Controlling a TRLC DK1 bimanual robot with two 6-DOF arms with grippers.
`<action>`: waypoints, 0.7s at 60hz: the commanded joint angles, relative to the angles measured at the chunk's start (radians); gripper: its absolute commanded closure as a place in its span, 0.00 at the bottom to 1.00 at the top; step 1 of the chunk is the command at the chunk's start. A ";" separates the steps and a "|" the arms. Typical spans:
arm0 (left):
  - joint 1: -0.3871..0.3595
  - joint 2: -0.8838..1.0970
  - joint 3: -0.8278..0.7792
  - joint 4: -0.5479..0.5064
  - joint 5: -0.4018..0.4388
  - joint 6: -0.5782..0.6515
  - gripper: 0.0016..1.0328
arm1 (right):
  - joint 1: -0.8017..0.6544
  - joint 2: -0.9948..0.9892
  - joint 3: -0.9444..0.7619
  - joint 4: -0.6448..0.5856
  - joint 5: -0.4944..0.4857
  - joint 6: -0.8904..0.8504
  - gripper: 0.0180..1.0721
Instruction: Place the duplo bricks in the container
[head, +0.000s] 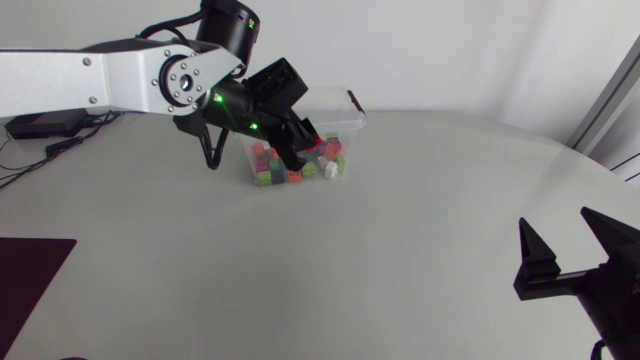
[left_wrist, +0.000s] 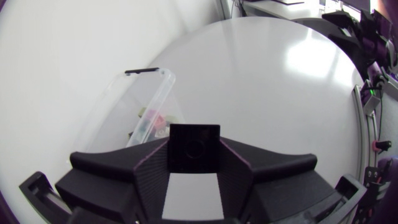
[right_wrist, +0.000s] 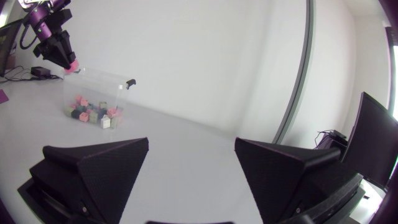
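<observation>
A clear plastic container (head: 347, 122) stands at the back of the table, with several coloured duplo bricks (head: 290, 168) piled inside. My left gripper (head: 300, 148) hangs just short of its open top, shut on a small pink brick (right_wrist: 72, 64). In the left wrist view that brick (left_wrist: 194, 148) looks dark, clamped between the two fingers, with the container (left_wrist: 149, 93) just ahead and below. My right gripper (head: 562, 238) stays at the near right of the table, open and empty (right_wrist: 191, 149). From there the container (right_wrist: 99, 84) and my left gripper (right_wrist: 61, 53) show far off.
A dark maroon mat (head: 30, 285) lies at the near left corner. A black device with cables (head: 45, 125) sits at the far left. The pale tabletop (head: 400, 250) stretches between the container and my right gripper.
</observation>
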 joint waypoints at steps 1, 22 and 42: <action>0.009 -0.008 -0.030 0.046 -0.001 -0.055 0.71 | 0.023 -0.009 -0.033 -0.004 0.017 0.014 0.06; 0.048 0.070 0.047 0.132 -0.024 -0.150 0.71 | 0.220 -0.009 -0.068 0.033 0.126 -0.095 0.05; 0.083 0.127 0.115 0.174 -0.032 -0.190 0.70 | 0.220 -0.007 -0.064 -0.001 0.152 -0.087 0.05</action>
